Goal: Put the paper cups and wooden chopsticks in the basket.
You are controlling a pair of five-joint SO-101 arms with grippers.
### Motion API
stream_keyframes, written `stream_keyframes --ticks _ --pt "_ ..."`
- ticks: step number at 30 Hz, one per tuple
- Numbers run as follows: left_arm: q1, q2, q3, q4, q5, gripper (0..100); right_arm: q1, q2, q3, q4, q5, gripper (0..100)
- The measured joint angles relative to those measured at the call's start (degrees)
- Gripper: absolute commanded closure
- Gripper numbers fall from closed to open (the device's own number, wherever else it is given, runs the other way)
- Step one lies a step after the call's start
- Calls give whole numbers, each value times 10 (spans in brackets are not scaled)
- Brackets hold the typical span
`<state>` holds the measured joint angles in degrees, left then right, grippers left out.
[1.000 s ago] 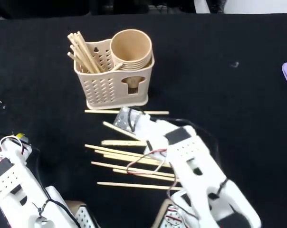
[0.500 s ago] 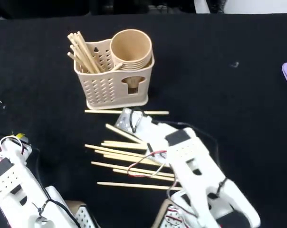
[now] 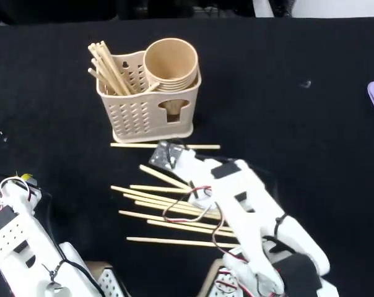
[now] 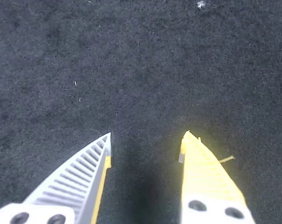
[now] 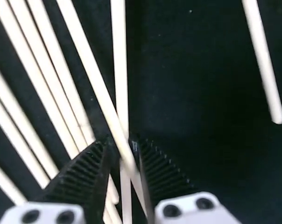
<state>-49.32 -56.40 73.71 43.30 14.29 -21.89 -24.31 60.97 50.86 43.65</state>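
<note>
Between the nearly closed jaws of the right gripper [image 5: 124, 149], two crossed chopsticks [image 5: 118, 70] sit pinched low over the table [image 3: 286, 124], not yet lifted. Around them the other loose chopsticks [image 3: 168, 213] lie scattered just in front of the basket [image 3: 137, 114]. The paper cups [image 3: 170, 62] are already stacked in one compartment and a bundle of sticks [image 3: 109, 65] stands in the other, so roughly half the sticks are left. The left gripper [image 4: 145, 140] hangs spread over bare cloth.
</note>
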Motion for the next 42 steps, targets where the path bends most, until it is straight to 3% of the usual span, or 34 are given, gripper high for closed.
stream_keyframes --ticks 5,9,18,22,27,30,36,42 --pt "0 0 0 0 0 762 -1 -70 -47 87 -38 988" --pt "0 0 0 0 0 762 -1 -88 -48 95 -41 988" --pt "0 0 0 0 0 762 0 -16 -6 -24 -43 988" --pt "0 0 0 0 0 762 -1 3 -6 -27 -45 969" --pt "0 0 0 0 0 762 -22 20 -6 -6 -45 853" --pt "0 0 0 0 0 762 -38 20 -13 20 -48 851" --pt "0 0 0 0 0 762 -62 20 -79 47 -116 851" --pt "0 0 0 0 0 762 -84 47 -88 -52 -165 851"
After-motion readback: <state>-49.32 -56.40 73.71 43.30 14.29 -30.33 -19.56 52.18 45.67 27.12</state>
